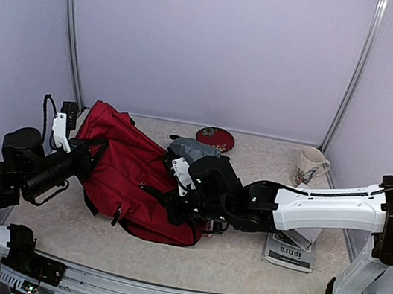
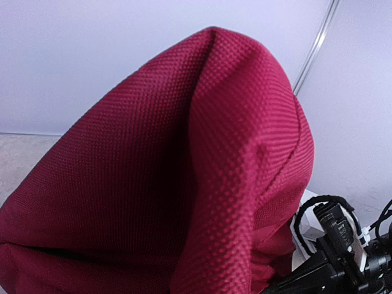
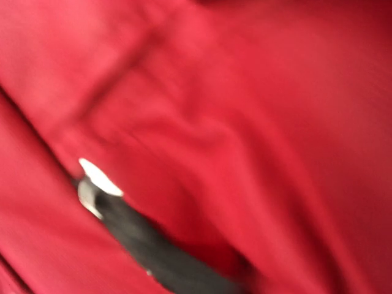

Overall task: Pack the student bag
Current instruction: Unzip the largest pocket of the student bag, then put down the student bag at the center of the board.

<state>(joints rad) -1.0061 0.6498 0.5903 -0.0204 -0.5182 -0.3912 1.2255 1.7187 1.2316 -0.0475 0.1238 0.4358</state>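
Where the speckled table (image 1: 237, 263) runs bare along its near edge, the student bag (image 1: 128, 173) lies slumped left of centre. Its coarse dark red weave is creased into soft folds, with black straps trailing. The left gripper (image 1: 83, 157) is clenched on the bag's raised left end. The right gripper (image 1: 180, 211) is clenched at its right flank; on what, I cannot tell. A journal lies to the right. Farther back sit a grey pouch (image 1: 192, 149), a mug (image 1: 309, 166) and a round red dish (image 1: 215, 137).
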